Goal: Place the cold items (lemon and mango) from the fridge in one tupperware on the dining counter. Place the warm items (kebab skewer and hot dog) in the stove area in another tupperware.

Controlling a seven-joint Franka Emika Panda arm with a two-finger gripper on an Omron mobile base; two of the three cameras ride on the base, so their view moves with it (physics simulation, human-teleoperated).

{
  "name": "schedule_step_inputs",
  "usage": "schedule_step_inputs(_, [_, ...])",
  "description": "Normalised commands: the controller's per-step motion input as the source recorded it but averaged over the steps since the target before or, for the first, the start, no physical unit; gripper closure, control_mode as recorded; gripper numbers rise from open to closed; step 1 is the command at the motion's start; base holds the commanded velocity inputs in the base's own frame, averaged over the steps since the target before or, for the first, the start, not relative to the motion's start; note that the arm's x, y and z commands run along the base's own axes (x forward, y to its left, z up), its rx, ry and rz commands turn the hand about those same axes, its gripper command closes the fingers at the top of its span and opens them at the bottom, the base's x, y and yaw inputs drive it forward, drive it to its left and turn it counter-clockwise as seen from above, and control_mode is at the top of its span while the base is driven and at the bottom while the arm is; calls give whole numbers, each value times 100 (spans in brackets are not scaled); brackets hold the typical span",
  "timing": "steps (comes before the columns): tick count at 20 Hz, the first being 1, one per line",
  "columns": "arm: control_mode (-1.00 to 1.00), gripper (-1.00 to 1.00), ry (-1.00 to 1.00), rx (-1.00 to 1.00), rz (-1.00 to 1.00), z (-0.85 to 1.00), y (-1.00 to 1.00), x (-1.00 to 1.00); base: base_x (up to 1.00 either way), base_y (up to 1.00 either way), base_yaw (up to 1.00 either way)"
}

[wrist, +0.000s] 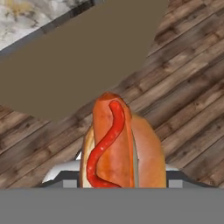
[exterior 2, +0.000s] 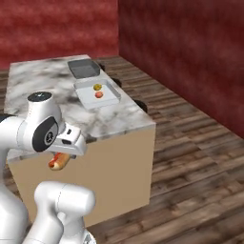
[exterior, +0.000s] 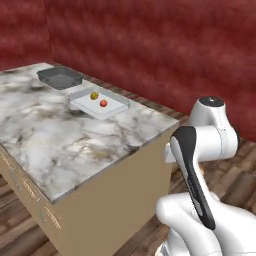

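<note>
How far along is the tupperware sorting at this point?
Done: lemon and mango lie in the clear tupperware. In hand: the gripper holds the hot dog beside the counter. Left: putting it in the dark tupperware, then the kebab skewer.

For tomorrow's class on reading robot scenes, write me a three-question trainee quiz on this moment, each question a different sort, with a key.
1. True or false: the dark tupperware on the dining counter already holds food.
2. Multiple choice: what is the gripper carrying? A) kebab skewer B) hot dog C) mango
3. Short answer: how many round items lie in the clear tupperware?

Key:
1. False, it looks empty.
2. B, the jaws are shut on the hot dog, held off the counter's edge above the wooden floor.
3. Two, a yellowish one and a reddish one.
</note>
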Motion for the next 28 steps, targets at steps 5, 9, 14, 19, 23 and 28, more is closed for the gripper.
schedule_step_inputs(5, [100,100,0,0,0,0,0,0,3,-100,23])
schedule_step_inputs(9, [100,100,0,0,0,0,0,0,11,-100,20])
schedule_step_inputs(14, [100,100,0,0,0,0,0,0,36,-100,10])
schedule_step_inputs(19, [100,100,0,0,0,0,0,0,60,-100,3])
schedule_step_inputs(23, [100,100,0,0,0,0,0,0,94,-100,0])
schedule_step_inputs(28, [100,100,0,0,0,0,0,0,100,-100,7])
